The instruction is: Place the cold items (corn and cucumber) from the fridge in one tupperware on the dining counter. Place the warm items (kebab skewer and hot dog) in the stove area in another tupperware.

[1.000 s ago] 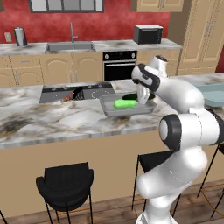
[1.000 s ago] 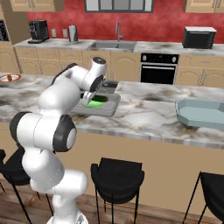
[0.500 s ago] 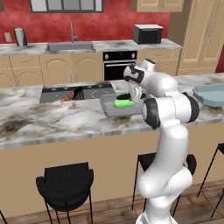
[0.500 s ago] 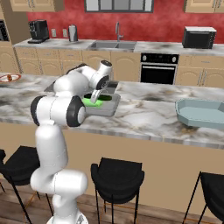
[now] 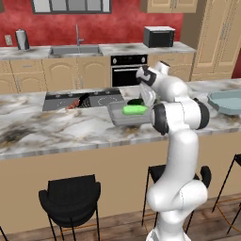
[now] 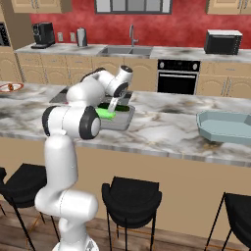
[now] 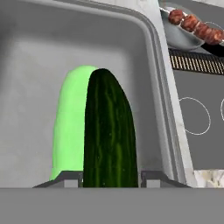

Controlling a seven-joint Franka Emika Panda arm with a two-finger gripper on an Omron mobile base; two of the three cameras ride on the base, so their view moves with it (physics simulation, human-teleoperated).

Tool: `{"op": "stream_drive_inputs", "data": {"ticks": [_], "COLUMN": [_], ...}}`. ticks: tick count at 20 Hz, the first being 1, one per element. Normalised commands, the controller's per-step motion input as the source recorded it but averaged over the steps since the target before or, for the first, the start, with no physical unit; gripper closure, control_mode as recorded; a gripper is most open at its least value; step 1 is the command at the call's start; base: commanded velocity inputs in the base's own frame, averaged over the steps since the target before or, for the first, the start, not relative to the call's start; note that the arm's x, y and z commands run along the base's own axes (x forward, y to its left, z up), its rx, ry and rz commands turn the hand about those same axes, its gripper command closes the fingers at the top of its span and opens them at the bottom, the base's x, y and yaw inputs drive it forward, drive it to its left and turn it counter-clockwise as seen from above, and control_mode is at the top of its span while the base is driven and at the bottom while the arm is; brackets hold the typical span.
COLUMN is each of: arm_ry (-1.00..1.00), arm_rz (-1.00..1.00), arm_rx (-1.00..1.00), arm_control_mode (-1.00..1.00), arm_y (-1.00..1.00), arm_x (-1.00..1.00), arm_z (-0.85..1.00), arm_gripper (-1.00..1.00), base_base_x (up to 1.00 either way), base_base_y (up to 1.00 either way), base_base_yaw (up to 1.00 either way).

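Loosened since before, gripper (image 7: 105,177) flanks cucumber (image 7: 109,135) inside tupperware (image 7: 144,39).

Under me the cucumber (image 7: 109,135) looks dark, glossy, faintly streaked; the tupperware (image 7: 144,52) is smooth matt grey plastic; the counter (image 5: 70,132) is polished veined marble.

Gripper (image 6: 113,105) over grey tupperware (image 6: 125,120) w/ green item (image 6: 104,112).
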Motion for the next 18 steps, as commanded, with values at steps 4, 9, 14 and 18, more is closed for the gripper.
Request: {"op": "stream_drive_inputs", "data": {"ticks": [4, 9, 14, 18], "arm_ry": [-0.22, -0.17, 0.04, -0.19], "arm_rz": [0.0, 0.02, 0.2, 0.11], "arm_rx": [0.0, 0.0, 0.0, 0.1], "arm_control_mode": [-1.0, -1.0, -1.0, -1.0], "arm_y": [0.0, 0.16, 0.36, 0.04], "arm_x": [-0.4, -0.4, -0.51, 0.38], "arm_z": [-0.14, -0.01, 0.0, 0.43], "arm_gripper": [-1.0, -1.0, -1.0, -1.0], "base_base_x": [0.0, 0.0, 0.0, 0.0], "base_base_y": [0.0, 0.0, 0.0, 0.0], "base_base_yaw": [0.0, 0.0, 0.0, 0.0]}}
